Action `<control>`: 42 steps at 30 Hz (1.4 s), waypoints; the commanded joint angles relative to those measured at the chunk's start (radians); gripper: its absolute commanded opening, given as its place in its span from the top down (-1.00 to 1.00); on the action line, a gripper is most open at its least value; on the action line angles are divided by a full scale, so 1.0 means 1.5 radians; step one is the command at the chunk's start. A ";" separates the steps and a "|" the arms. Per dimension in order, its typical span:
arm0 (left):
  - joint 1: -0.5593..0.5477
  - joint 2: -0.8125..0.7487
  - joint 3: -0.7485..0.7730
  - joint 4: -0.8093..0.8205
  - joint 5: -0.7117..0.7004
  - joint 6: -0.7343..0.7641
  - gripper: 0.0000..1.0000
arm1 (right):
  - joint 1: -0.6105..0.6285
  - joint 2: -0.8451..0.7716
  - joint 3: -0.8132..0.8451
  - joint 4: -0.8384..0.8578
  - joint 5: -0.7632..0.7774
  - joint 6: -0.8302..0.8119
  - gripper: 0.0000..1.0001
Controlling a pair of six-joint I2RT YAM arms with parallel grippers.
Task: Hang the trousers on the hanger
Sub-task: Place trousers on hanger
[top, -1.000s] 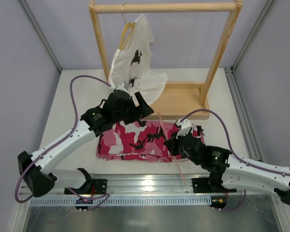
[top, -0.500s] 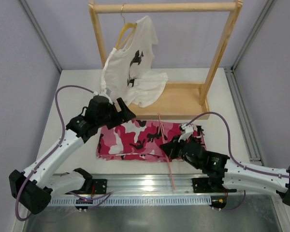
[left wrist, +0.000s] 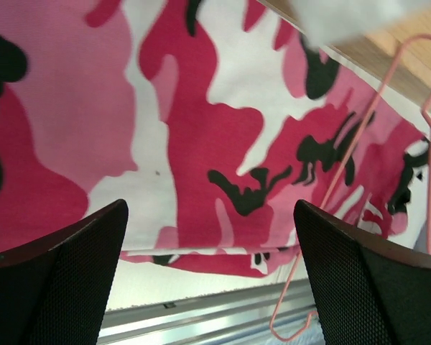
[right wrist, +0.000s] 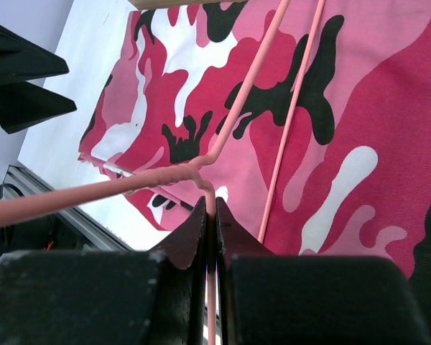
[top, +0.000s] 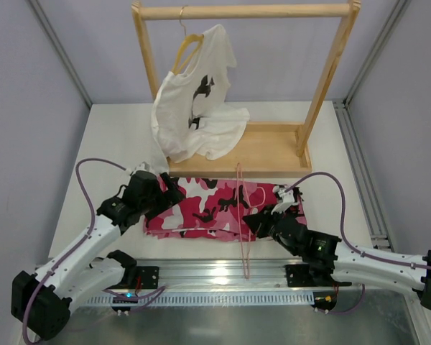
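Trousers (top: 201, 208): flat below left gripper (left wrist: 210, 215), jaws wide, empty. Hanger (right wrist: 247, 79) pinched in right gripper (right wrist: 212, 215), over cloth. Threading stage, probably; next, grasping a cloth edge.

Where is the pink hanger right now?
Top view: the hanger sits over the right end of the trousers, in front of the wooden rack, pinched by the shut right gripper.

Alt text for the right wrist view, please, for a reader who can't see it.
The right gripper is shut on the hanger, a thin pink wire one, pinching it close to its twisted neck. Beneath it the trousers, in pink, white and black camouflage, lie spread on the white table.
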 commanded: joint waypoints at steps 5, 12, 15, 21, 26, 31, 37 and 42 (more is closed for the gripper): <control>0.109 0.029 -0.034 -0.041 -0.090 0.010 -1.00 | 0.000 -0.014 -0.007 0.059 0.029 0.018 0.92; 0.171 0.051 -0.062 -0.019 -0.114 0.037 -0.96 | 0.000 -0.036 -0.001 0.044 0.019 0.007 0.92; 0.182 0.074 -0.078 -0.005 -0.104 0.023 -0.90 | 0.000 -0.045 0.002 0.032 0.021 0.002 0.92; 0.183 0.094 -0.117 0.000 -0.102 -0.004 -0.92 | 0.000 -0.072 0.007 0.011 0.016 -0.007 0.92; 0.182 0.109 -0.137 0.017 -0.098 -0.013 -0.83 | 0.000 -0.059 0.021 0.001 0.010 -0.017 0.92; 0.183 0.112 -0.141 0.020 -0.081 -0.006 -0.37 | -0.001 -0.023 0.033 0.011 0.004 -0.025 0.92; 0.183 0.068 -0.129 -0.017 -0.106 0.003 0.36 | -0.001 -0.001 0.068 0.020 0.024 -0.058 0.92; 0.182 0.059 -0.123 -0.012 -0.090 0.005 0.79 | 0.000 0.038 0.095 0.033 0.035 -0.067 0.92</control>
